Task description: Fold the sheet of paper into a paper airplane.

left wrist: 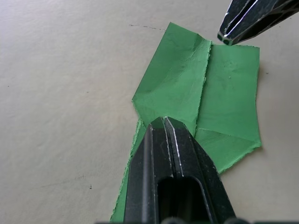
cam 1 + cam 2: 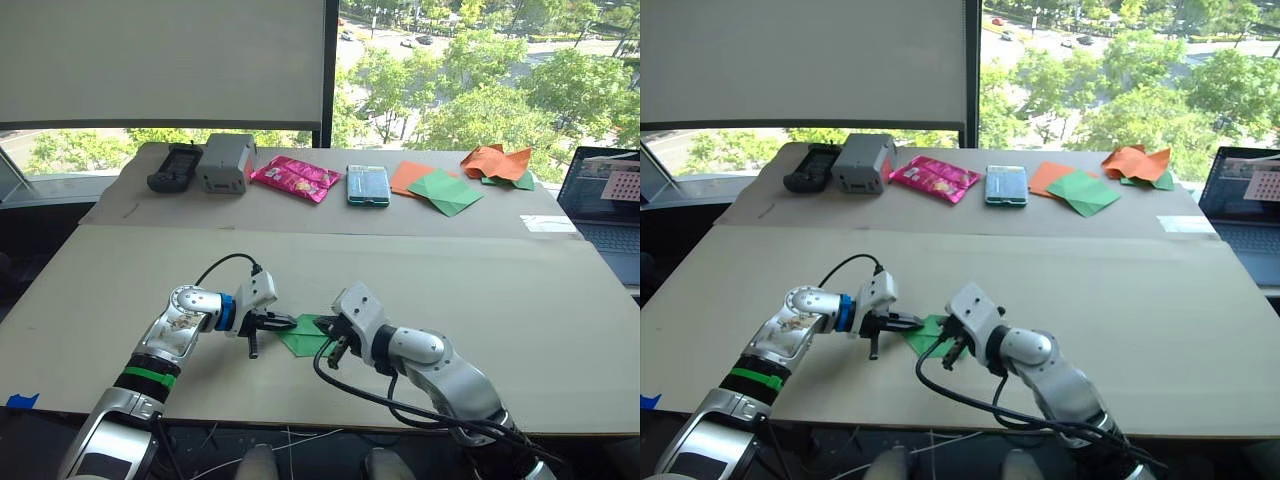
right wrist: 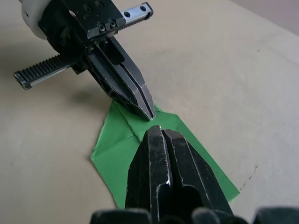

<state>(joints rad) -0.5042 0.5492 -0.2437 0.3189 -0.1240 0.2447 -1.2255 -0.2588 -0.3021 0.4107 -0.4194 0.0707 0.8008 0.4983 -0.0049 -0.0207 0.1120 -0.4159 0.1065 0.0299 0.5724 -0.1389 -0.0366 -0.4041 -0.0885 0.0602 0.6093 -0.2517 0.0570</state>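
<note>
Left claw (image 3: 148, 113) fingers pressed together, tip down on the paper (image 1: 219, 98); right claw (image 3: 161, 133) likewise closed, tip above the same paper, neither visibly pinching a layer. The paper lies partly folded on the desk (image 2: 480, 300) at 6 o'clock, near edge. Judged thin, light, prone to slide and tear; best pinned flat, lifted by a free flap edge.

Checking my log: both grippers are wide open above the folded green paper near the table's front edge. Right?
Not quite: both the left gripper and the right gripper have their fingers shut, the left tip down on the sheet of paper, the right tip above it, as both wrist views show. The rest holds.
</note>
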